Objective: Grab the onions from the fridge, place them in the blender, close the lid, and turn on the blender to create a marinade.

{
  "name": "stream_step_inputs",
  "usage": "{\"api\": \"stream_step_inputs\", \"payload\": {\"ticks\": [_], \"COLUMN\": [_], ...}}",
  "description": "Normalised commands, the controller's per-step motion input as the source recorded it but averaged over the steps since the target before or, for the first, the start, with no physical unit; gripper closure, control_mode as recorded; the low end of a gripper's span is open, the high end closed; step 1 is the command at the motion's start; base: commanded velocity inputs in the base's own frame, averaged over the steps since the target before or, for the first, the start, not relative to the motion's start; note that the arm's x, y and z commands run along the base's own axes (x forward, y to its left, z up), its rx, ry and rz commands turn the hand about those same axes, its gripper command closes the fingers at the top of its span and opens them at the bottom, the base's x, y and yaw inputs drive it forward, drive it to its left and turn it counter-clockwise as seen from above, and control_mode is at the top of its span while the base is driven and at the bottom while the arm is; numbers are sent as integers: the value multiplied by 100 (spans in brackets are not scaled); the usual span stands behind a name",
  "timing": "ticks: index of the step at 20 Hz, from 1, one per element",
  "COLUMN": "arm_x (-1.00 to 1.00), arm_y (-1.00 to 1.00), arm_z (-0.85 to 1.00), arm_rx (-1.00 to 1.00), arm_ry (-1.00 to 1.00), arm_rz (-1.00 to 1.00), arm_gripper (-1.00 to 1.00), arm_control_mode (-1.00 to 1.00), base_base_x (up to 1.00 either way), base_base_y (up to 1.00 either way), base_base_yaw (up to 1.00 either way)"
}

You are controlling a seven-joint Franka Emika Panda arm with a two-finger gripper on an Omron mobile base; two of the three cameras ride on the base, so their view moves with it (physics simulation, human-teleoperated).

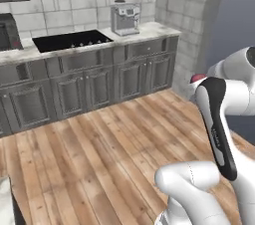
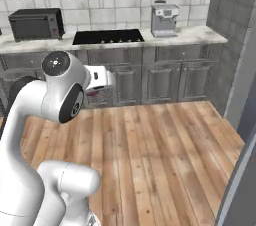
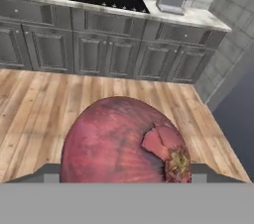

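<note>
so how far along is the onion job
Done: a red onion is out of the fridge, gripped in the tool and carried over the wood floor. Left: the other onion, loading the blender, closing the lid, switching on; none of those show here.

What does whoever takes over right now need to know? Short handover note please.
Gripper: shut on the red onion, which sits between the finger tips in the hand view; a bit of it shows past the arm in the left base view.
Surroundings: base faces the cabinet run across the wood floor, with cooktop, coffee machine and toaster oven on the counter.
Done: red onion picked up.
Left: carry it to the blender, fetch the other onion, close the lid, switch on.
</note>
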Motion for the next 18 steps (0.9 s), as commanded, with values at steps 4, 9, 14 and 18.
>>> {"api": "stream_step_inputs", "payload": {"ticks": [4,9,14,18], "arm_x": [0,0,0,0], "arm_y": [0,0,0,0], "arm_z": [0,0,0,0], "arm_rx": [0,0,0,0], "arm_ry": [0,0,0,0], "arm_rz": [0,0,0,0], "arm_gripper": [100,100,100,100], "arm_control_mode": [100,100,100,100], "base_base_x": [86,68,67,80], "base_base_y": [16,1,0,-1], "base_base_yaw": [58,69,74,73]}}
